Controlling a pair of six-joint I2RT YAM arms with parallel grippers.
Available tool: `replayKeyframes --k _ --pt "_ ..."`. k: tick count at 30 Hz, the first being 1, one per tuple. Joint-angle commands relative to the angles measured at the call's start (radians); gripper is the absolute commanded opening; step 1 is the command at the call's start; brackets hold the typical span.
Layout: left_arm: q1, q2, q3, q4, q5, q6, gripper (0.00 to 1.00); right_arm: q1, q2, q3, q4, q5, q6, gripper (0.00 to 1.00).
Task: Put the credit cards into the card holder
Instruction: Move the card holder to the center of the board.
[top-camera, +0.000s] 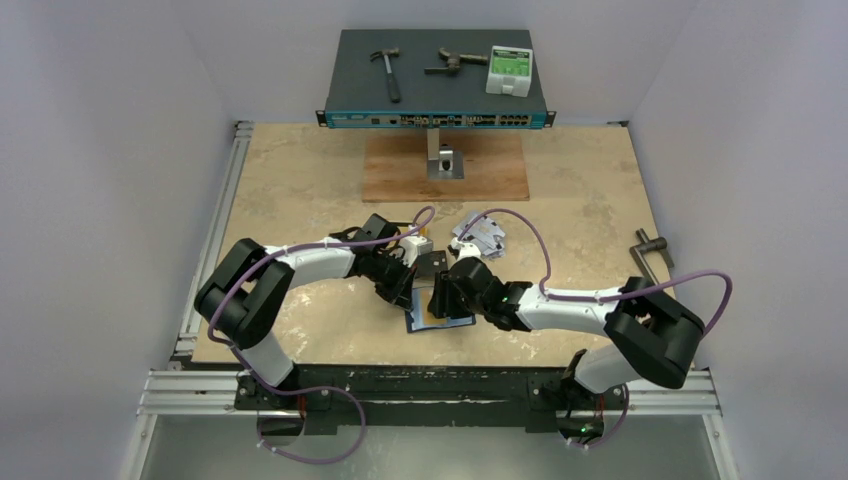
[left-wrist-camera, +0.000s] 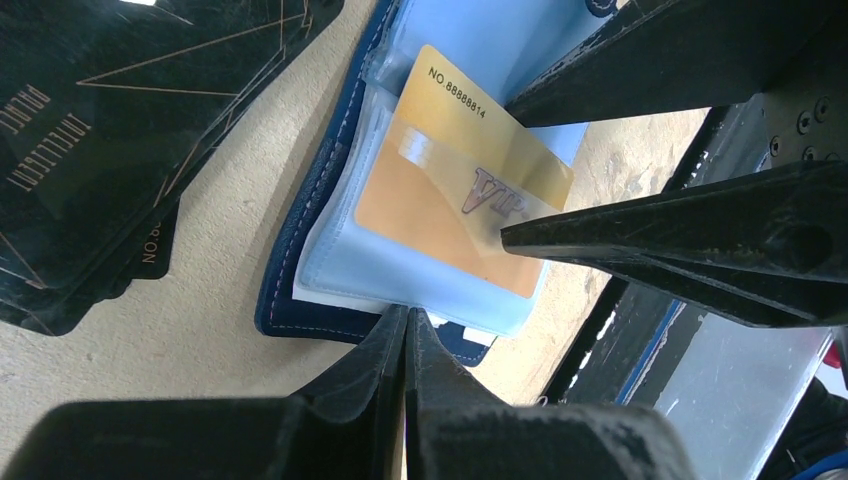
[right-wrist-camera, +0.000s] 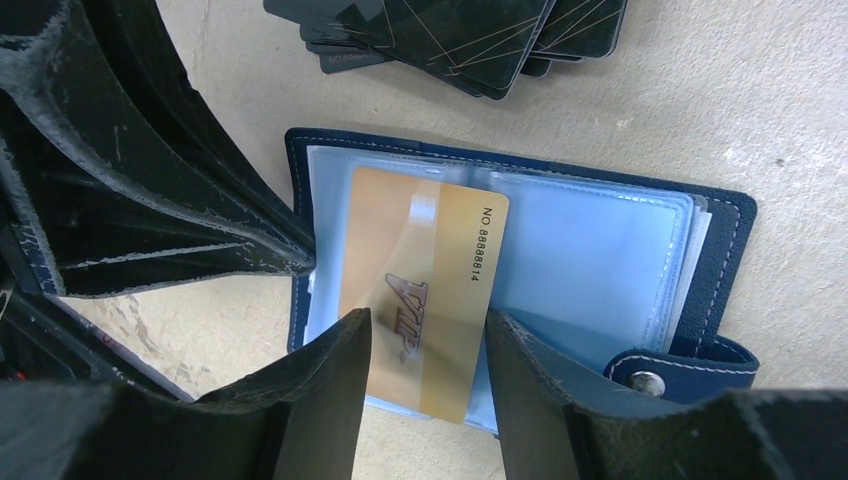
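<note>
Your card holder lies open and flat on the desk, clear sleeves facing up, between the tips of your two arms. Its snap tab sticks out from one end.

A single gold card lies on the holder's sleeves with its VIP print up. The edge of a clear sleeve crosses part of its face, so it looks partly tucked in. Only part of the card is uncovered.

Your right jaws stand partly apart and straddle the gold card, with one tip at each of its long edges. The holder lies directly beneath them. They do not pinch the card yet.

Your left jaws are clenched tight, tips pressed together. They touch the holder at the edge opposite the snap tab, right where the sleeves meet the navy cover. It is not visible whether a sleeve is caught between them.

A fanned pile of black cards lies on the desk just beside the holder, not touching it. In the overhead view, a loose pile of silver-grey cards lies beyond the holder, on its far side from the arm bases.
</note>
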Motion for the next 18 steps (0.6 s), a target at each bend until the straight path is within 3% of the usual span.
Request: replayKeyframes --k 1,12,18 --pt "0.010 -0.025 -0.001 0.025 0.015 0.003 0.00 0.008 -0.046 0.009 -0.035 0.031 -0.012 0.46" --pt "0.030 -0.049 0.079 -0.053 0.056 0.055 0.00 0.008 -0.140 -0.087 -0.127 0.078 0.021 0.48" --pt "-0.029 -0.042 0.081 -0.044 0.025 0.213 0.00 0.005 -0.169 -0.080 -0.179 0.123 0.001 0.49"
